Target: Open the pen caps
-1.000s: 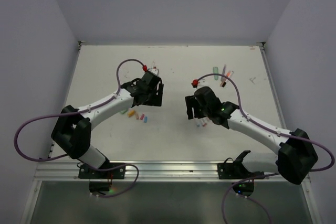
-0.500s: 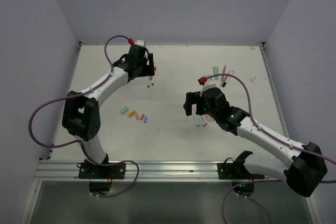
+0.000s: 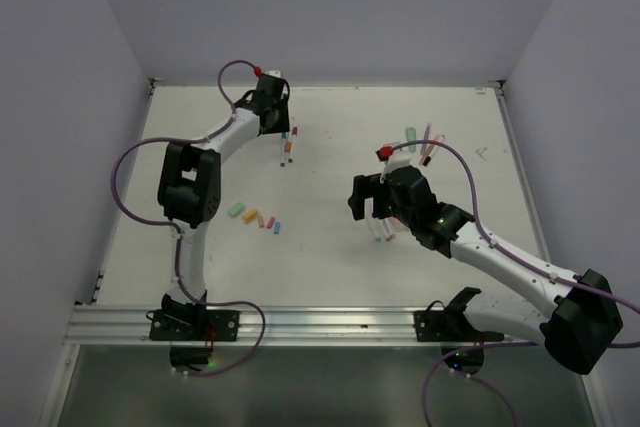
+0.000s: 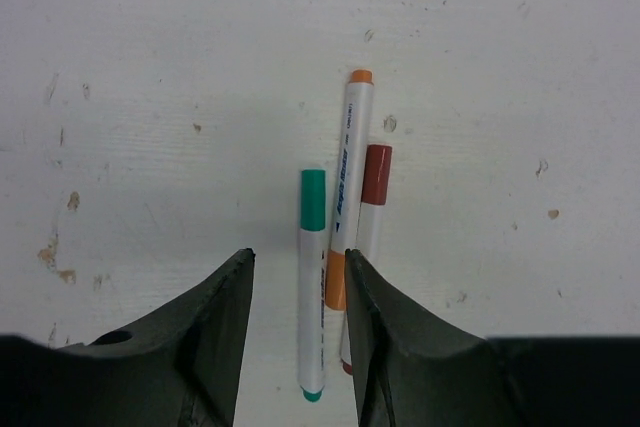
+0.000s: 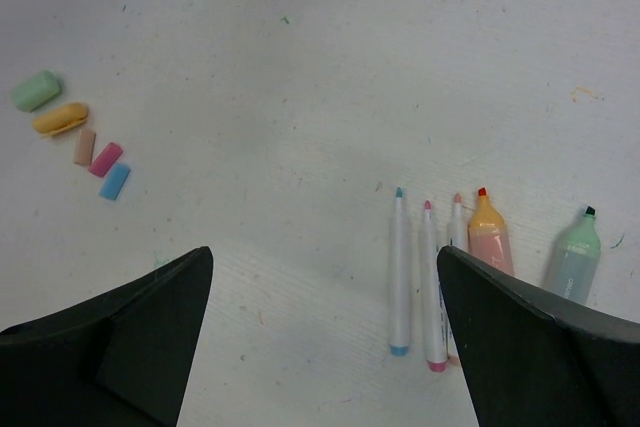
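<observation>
5 stubby plastic caps (image 5: pixel 84 146) lie on the scuffed white tabletop (image 5: pixel 300 97). The left tool (image 4: pixel 298 259) hangs part-spread over 3 slim pens (image 4: pixel 350 147); the right tool (image 5: pixel 322 252) gapes wide.

Top camera is sitting high behind the arm bases (image 3: pixel 195 322) at six o'clock, looking down on the whole table (image 3: pixel 330 267) from afar. Left wrist camera is hanging close over the table's eleven o'clock, peering straight down past the left gripper (image 4: pixel 297 257) at three pens (image 4: pixel 352 147). Right wrist camera is riding higher near three o'clock, catching those same pens' ends at its top edge, plus loose caps (image 5: pixel 75 132), all showing from the top too.
</observation>
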Available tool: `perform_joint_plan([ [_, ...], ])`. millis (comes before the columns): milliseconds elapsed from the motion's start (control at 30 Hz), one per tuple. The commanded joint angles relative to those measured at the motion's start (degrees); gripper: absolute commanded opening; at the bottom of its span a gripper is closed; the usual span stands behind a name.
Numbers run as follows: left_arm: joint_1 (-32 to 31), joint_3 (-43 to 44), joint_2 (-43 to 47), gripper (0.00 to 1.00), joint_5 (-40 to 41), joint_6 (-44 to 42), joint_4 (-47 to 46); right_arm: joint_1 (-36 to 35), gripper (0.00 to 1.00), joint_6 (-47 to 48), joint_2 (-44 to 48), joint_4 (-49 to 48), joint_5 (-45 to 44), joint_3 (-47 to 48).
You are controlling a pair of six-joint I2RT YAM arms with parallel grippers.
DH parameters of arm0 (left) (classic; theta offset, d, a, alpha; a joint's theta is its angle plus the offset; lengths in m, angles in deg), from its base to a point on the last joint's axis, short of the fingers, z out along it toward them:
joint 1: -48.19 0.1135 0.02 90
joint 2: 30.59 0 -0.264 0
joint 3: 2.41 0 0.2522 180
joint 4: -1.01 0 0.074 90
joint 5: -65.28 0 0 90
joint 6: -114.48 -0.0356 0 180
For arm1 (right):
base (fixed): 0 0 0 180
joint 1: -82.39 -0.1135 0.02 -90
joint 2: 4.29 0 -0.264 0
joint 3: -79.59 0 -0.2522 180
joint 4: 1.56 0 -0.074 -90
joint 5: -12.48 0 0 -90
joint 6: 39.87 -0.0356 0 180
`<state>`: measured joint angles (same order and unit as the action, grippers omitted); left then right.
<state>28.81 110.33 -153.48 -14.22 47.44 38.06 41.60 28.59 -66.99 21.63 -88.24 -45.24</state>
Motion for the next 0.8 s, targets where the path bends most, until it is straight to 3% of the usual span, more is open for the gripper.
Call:
perform_joint_plan([
  [0,0.57,4.9,-2.87,0.44,-0.83,-2.13,-1.05,0.19,0.99,0.89,-0.67,-1.96,0.61,-0.1],
  [633,1.01,8.77,-12.64,0.34,2.67,-3.1,0.44,0.19,0.99,0.71,0.2,-0.56,0.52,-0.71],
  [767,0.92,8.43,-12.99,0.23,4.26,-2.92,1.67,0.19,0.99,0.54,1.17,0.06,0.61,-0.89],
])
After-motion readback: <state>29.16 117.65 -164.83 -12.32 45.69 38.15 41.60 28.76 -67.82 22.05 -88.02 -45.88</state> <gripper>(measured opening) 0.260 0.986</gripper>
